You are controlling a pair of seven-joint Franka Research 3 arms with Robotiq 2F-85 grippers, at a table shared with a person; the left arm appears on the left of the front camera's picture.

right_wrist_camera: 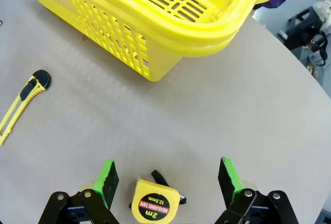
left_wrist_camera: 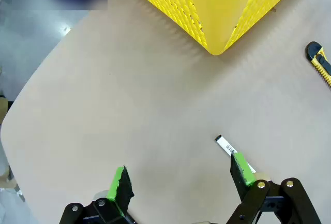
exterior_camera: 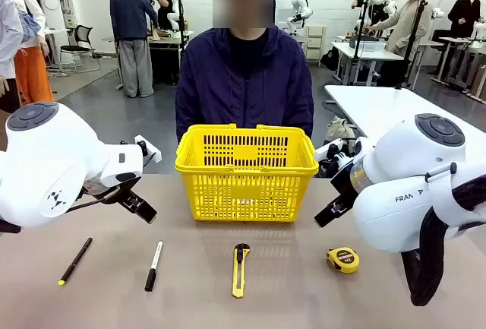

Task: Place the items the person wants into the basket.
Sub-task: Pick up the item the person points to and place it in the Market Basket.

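The yellow slotted basket [exterior_camera: 247, 173] stands mid-table in front of the person [exterior_camera: 244, 78] in a dark jacket. Along the near edge lie a thin black pen with a yellow tip [exterior_camera: 75, 260], a white marker with a black cap [exterior_camera: 153, 266] and a yellow-and-black tape measure [exterior_camera: 343, 260]. My left gripper [exterior_camera: 144, 209] hovers open left of the basket. In the left wrist view it [left_wrist_camera: 180, 175] is empty, with the marker's white end [left_wrist_camera: 226, 145] by one pad. My right gripper [exterior_camera: 328, 215] hangs open right of the basket, and its fingers [right_wrist_camera: 167, 171] straddle the tape measure [right_wrist_camera: 151, 203] below.
A yellow utility knife [exterior_camera: 240, 270] lies between the marker and the tape measure, and shows in the wrist views [left_wrist_camera: 320, 63] [right_wrist_camera: 23, 105]. The basket's corner [left_wrist_camera: 217, 6] [right_wrist_camera: 155, 17] is near both grippers. Bare tabletop [exterior_camera: 304, 298] surrounds the items. Other people and tables are far behind.
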